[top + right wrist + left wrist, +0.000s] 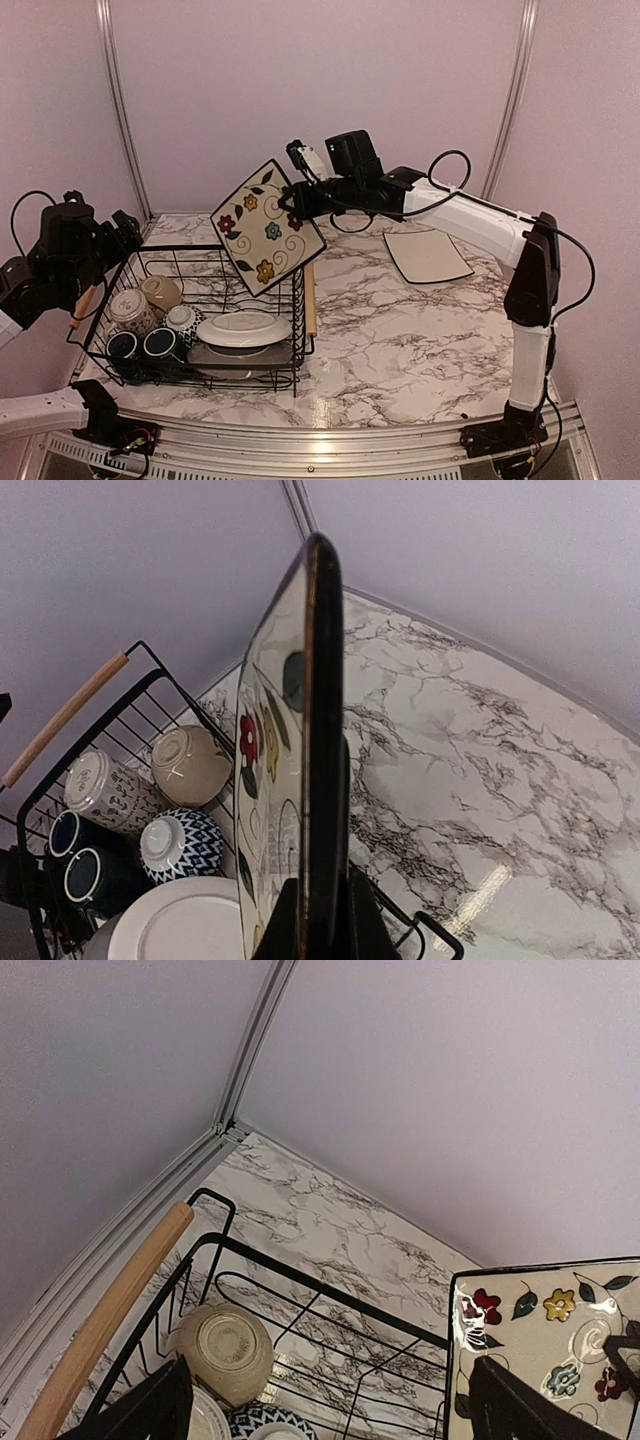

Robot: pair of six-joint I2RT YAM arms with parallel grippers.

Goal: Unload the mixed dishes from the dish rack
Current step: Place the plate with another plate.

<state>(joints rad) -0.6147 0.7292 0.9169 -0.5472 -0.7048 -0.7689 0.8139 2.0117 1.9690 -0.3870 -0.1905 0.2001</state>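
Note:
My right gripper (297, 201) is shut on the edge of the square cream floral plate (267, 229), holding it tilted in the air above the right end of the black wire dish rack (190, 250). In the right wrist view the floral plate (322, 710) stands edge-on between the right gripper's (322, 925) fingers. Inside the rack sit a tan mug (160, 293), a patterned mug (130, 310), a blue-and-white mug (185, 845), two dark-blue mugs (140, 345) and a white plate (240, 328). My left gripper (335, 1410) is open over the rack's left end and holds nothing.
A second cream square plate (428, 255) lies flat on the marble table at the back right. The rack's wooden handles (310, 295) (110, 1320) run along its short sides. Pale walls close in behind and at both sides.

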